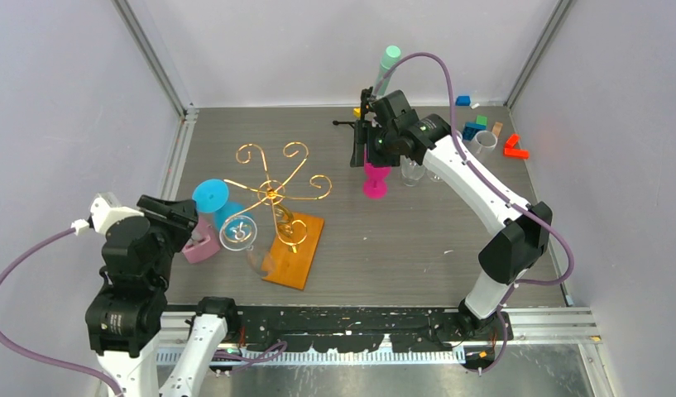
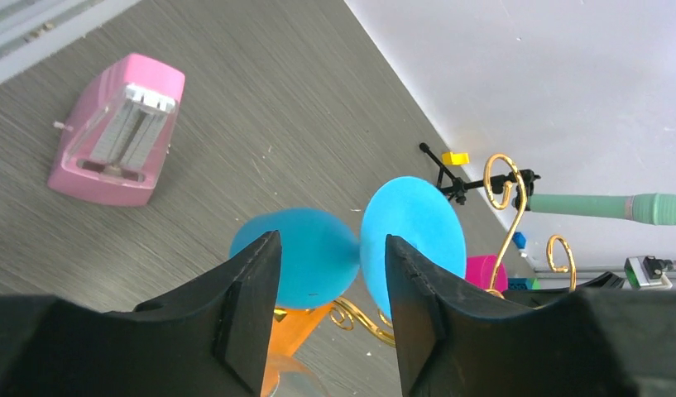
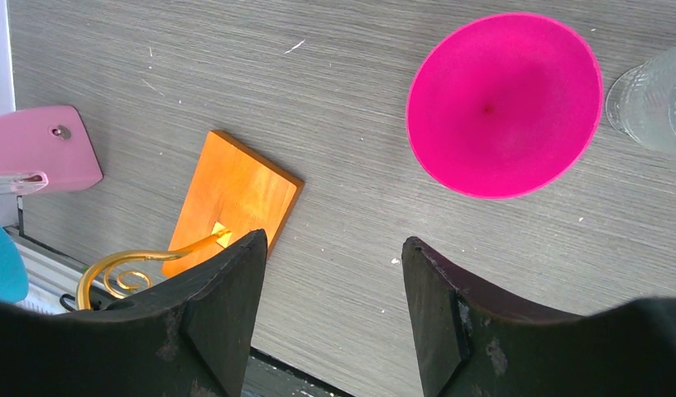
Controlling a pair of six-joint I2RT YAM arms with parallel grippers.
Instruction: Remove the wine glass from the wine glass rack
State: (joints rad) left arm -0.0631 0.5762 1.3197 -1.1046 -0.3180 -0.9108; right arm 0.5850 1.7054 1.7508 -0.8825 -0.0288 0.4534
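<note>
While the wide-open right gripper (image 3: 333, 240) idles at upper centre, the blue wine glass (image 2: 413, 227) hangs just beyond the half-open, empty left gripper (image 2: 333, 240), stem crosswise.

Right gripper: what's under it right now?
Bare table shows between the open fingers of the right gripper. The pink glass stands off to one side, untouched. The fingers hide what lies directly beneath them.
</note>
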